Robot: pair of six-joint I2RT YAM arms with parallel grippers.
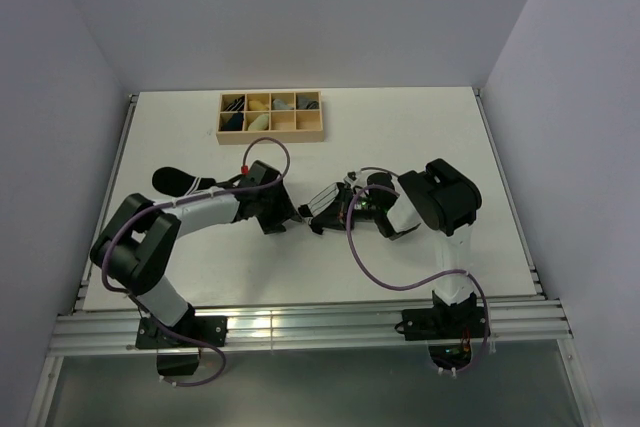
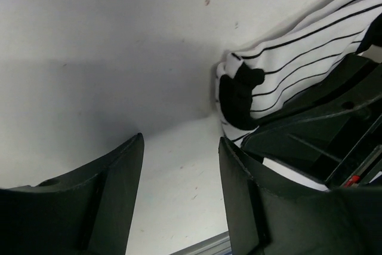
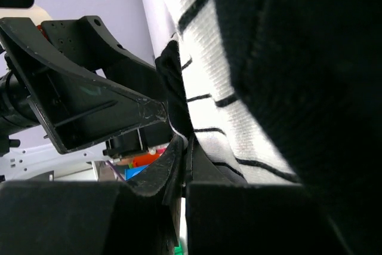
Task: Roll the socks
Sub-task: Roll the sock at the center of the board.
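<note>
Mid-table, right claw point(image 3: 185, 147) pinching striped sock point(image 2: 298, 58), left claw point(image 2: 181, 140) spread

At table point(image 1: 420, 137) ctr one sock point(image 1: 326, 197); other sock point(image 1: 178, 181) left of it; box point(image 1: 271, 115) behind.

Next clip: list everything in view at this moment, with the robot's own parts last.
striped sock: one, white with thin black stripes and black ends, mid-table between the grippers
black sock: one, black, left side of table beside the left arm
wooden tray: one, light wood, eight compartments, far side of table
sock rolls: several, dark, tan and greyish, in the tray
table: one, white
cables: two, purple, one along each arm
left gripper: black, open, beside the striped sock
right gripper: black, shut on the striped sock
</note>
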